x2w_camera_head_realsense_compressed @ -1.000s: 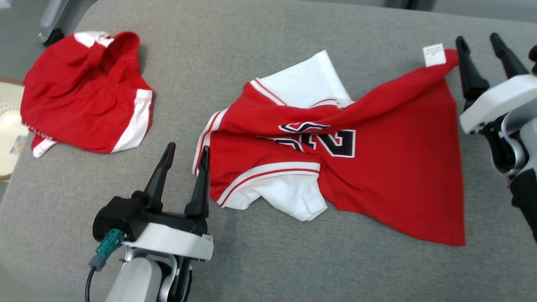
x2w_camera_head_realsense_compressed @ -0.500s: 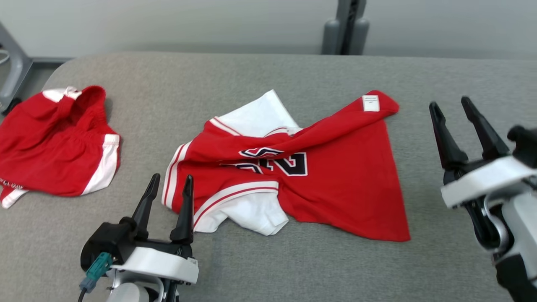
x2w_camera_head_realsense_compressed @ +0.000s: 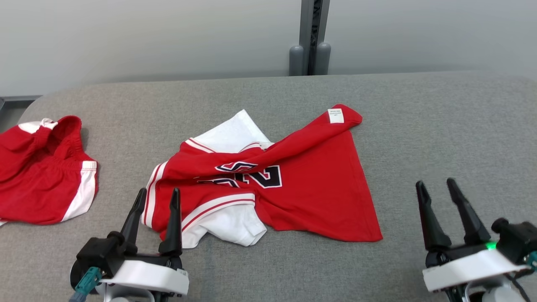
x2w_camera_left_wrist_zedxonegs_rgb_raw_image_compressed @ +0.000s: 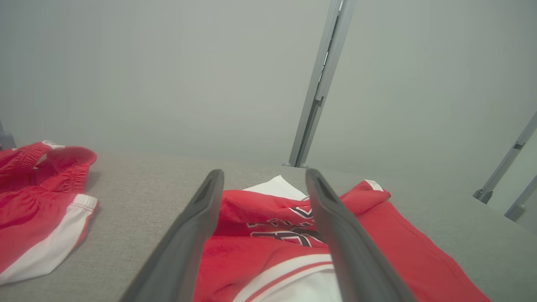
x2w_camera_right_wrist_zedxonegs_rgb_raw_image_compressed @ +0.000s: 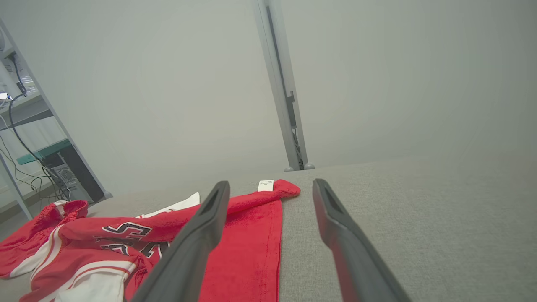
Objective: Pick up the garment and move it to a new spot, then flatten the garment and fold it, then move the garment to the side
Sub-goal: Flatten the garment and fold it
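Jersey [x2w_camera_head_realsense_compressed: 319,188] one, shorts [x2w_camera_head_realsense_compressed: 37,188] one, left claw [x2w_camera_head_realsense_compressed: 158,192], right claw [x2w_camera_head_realsense_compressed: 435,183]

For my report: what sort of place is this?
Probably a lab or test room: a grey fabric-covered table, a bare wall with a metal post, and a cabled equipment rack.
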{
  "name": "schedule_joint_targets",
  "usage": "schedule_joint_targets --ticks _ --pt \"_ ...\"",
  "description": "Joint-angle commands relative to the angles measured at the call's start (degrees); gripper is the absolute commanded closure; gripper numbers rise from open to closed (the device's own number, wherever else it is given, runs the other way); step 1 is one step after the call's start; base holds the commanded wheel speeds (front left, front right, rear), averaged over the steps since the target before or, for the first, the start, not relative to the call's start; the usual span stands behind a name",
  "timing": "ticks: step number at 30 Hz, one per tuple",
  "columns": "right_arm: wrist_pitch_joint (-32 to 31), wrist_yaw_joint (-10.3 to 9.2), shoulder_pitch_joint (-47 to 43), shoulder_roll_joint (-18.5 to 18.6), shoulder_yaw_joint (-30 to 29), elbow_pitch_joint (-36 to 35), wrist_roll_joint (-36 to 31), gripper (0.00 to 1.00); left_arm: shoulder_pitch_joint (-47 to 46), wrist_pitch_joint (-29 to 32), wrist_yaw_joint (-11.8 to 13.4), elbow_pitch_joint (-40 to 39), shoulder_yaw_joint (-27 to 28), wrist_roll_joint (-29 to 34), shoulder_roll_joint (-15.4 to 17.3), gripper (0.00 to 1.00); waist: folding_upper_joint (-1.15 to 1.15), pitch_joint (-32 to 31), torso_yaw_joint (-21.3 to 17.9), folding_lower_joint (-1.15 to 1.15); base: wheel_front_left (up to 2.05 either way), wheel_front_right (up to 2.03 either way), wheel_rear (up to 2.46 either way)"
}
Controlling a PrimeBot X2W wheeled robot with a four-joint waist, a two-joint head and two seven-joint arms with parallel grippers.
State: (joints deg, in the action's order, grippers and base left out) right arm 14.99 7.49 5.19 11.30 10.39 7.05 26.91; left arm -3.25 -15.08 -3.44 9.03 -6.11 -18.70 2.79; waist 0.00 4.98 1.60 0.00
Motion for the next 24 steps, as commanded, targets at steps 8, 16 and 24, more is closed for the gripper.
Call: schedule_joint_targets --ticks 8,16,24 --pt "0.3 0.02 -5.6 -3.4 -4.2 -0.8 -4.0 0.0 2.4 -0.1 0.6 0.0 0.3 0.1 0.2 0.0 0.0 -1.3 -0.8 0.0 0.0 0.0 0.0" --pt "0.3 0.02 -5.3 -4.2 -4.5 -0.1 -5.4 0.0 1.6 -0.1 0.3 0.2 -0.4 0.3 0.2 0.0 0.0 -1.2 0.2 0.0 0.0 0.0 0.0" --pt "0.1 0.02 -4.4 -3.1 -1.8 4.4 -5.1 0.0 2.3 -0.1 -0.3 4.4 -3.0 -3.4 0.2 0.0 0.0 -0.7 1.0 0.0 0.0 0.0 0.0"
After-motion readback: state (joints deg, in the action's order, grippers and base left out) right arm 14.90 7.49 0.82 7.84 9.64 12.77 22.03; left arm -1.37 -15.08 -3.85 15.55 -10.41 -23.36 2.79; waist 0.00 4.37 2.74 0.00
